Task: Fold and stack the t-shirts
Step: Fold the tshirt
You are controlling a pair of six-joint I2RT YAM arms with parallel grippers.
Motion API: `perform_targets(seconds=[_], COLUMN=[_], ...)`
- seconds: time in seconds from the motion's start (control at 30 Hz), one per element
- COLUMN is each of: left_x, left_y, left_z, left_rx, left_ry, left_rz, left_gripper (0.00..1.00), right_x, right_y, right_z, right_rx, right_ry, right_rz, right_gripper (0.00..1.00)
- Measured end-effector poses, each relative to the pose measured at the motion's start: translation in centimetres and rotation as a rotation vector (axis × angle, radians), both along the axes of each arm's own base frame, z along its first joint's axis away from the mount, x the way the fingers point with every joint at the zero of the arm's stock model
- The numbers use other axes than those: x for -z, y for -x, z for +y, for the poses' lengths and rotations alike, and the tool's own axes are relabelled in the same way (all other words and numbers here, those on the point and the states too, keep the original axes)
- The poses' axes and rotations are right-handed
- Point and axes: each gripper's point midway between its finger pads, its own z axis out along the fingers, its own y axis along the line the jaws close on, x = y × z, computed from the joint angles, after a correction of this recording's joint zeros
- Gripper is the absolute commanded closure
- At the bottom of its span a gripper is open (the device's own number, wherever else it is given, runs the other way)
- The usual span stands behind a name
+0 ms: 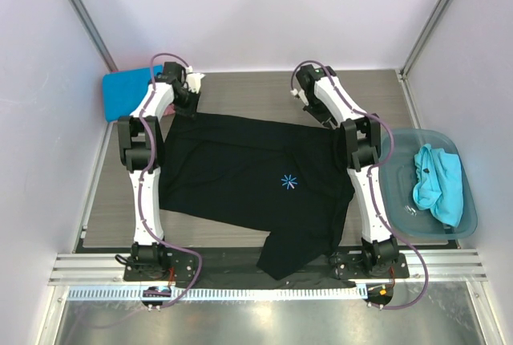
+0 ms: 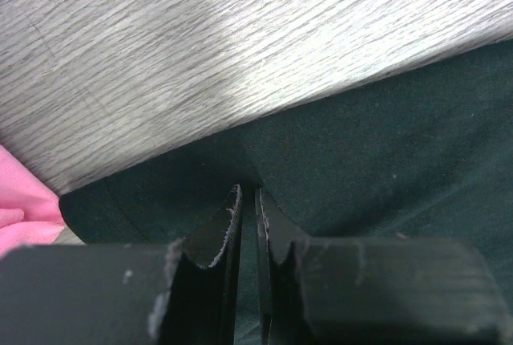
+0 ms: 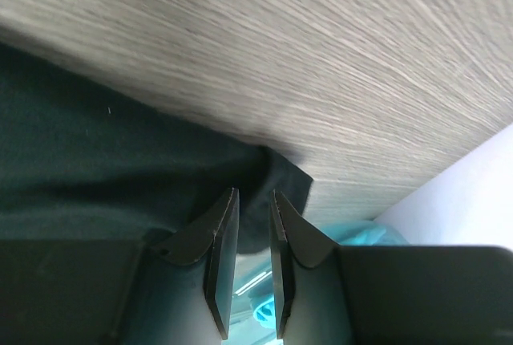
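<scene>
A large black t-shirt [image 1: 240, 172] with a light-blue starburst mark [image 1: 288, 182] lies spread across the table, one part hanging over the near edge. My left gripper [image 1: 191, 106] is just over its far left corner, with nothing pinched between the jaws of that gripper [image 2: 247, 191] yet. My right gripper [image 1: 325, 123] is part open over the far right corner and does not hold it yet. A bright blue shirt [image 1: 127, 92] lies at the far left. A turquoise shirt [image 1: 439, 184] lies in the tub. Pink cloth [image 2: 20, 209] shows beside the left gripper.
The translucent teal plastic tub [image 1: 401, 200] stands at the right edge of the table and also shows in the right wrist view [image 3: 361, 233]. White walls enclose the wood-grain table [image 1: 256, 92] on three sides. A metal rail [image 1: 264, 269] runs along the near edge.
</scene>
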Motion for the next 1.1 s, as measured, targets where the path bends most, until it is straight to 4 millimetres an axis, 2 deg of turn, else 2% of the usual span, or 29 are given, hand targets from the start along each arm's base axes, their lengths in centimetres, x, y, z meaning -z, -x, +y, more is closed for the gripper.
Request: perform_targets(seconds=[0.2, 0.53, 0.73, 1.1], left_x=[0.0, 0.0, 0.0, 0.2], left_y=[0.0, 0.0, -0.1, -0.3], left_z=[0.0, 0.0, -0.1, -0.2], left_rx=[0.000, -0.002, -0.001, 0.000], left_ry=[0.001, 0.002, 0.005, 0.009], left_rz=[-0.001, 0.001, -0.006, -0.017], left_gripper=[0.88, 0.88, 0.88, 0.91], right_x=[1.6, 1.5, 1.5, 0.7], right_y=[0.8, 0.8, 1.0, 0.8], right_z=[-0.3, -1.0, -1.5, -3.0], right_rx=[0.001, 0.005, 0.009, 0.059], right_ry=[0.016, 0.068, 0.097, 0.118], right_rz=[0.052, 0.047, 0.051, 0.021], right_gripper=[0.73, 0.75, 0.98, 0.99])
